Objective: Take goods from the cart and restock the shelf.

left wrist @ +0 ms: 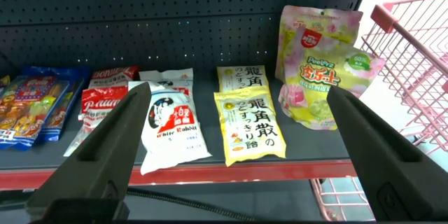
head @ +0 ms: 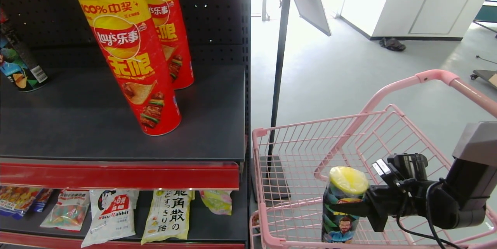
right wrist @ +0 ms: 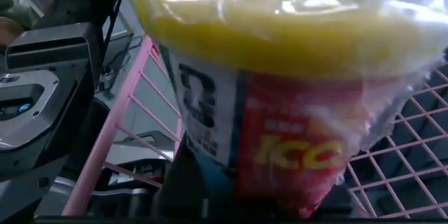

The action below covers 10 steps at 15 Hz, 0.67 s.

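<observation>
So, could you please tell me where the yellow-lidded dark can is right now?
The dark can stands upright inside the pink cart, at the head view's lower right, gripped by the right claw.

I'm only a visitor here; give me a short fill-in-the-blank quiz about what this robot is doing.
The right gripper is shut on a can with a ___ lid.
That can is inside the ___ cart.
On the upper shelf stand ___ red chip cans.
The left gripper is ___, facing snack bags.
Missing words: yellow, pink, two, open.
</observation>
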Tool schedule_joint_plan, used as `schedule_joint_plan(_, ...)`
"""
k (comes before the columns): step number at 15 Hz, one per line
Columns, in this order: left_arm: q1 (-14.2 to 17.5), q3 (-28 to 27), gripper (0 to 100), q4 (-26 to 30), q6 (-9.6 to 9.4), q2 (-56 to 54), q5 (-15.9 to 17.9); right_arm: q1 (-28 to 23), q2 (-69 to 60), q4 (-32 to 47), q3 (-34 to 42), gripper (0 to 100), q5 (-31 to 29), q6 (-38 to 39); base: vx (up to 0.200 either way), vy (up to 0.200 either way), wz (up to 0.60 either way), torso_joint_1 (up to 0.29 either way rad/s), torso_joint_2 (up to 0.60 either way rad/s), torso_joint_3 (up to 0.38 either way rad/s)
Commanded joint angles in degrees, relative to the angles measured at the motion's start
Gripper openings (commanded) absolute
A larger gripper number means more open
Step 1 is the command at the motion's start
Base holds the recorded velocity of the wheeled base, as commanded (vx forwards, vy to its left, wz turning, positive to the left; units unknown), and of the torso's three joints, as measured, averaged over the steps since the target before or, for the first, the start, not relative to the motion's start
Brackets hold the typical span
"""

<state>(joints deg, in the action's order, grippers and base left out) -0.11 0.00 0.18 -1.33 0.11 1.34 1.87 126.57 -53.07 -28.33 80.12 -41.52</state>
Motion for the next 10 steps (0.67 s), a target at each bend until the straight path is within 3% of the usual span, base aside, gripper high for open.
schedule_joint_plan(1, 0.0, 0.0, 100, 0.0, 0.01, 0.0, 0.0, 0.0, 0.0, 0.0, 0.1, 0, 0.0, 0.1, 0.0, 0.0, 0.0, 0.0, 0.0, 0.0)
schedule_joint_plan(5, 0.0, 0.0, 100, 0.0, 0.01, 0.0, 0.0, -0.5, -2.7, 0.1, 0.2, 0, 0.0, 0.3, 0.0, 0.0, 0.0, 0.0, 0.0, 0.0)
schedule_joint_plan(8, 0.0, 0.0, 100, 0.0, 0.01, 0.0, 0.0, -1.8, -12.9, 0.2, 0.3, 0, -0.1, 0.7, 0.0, 0.0, 0.0, 0.0, 0.0, 0.0)
schedule_joint_plan(10, 0.0, 0.0, 100, 0.0, 0.01, 0.0, 0.0, -5.3, -22.5, 0.4, 0.6, 0, -0.5, 4.3, 0.0, 0.0, 0.0, 0.0, 0.0, 0.0)
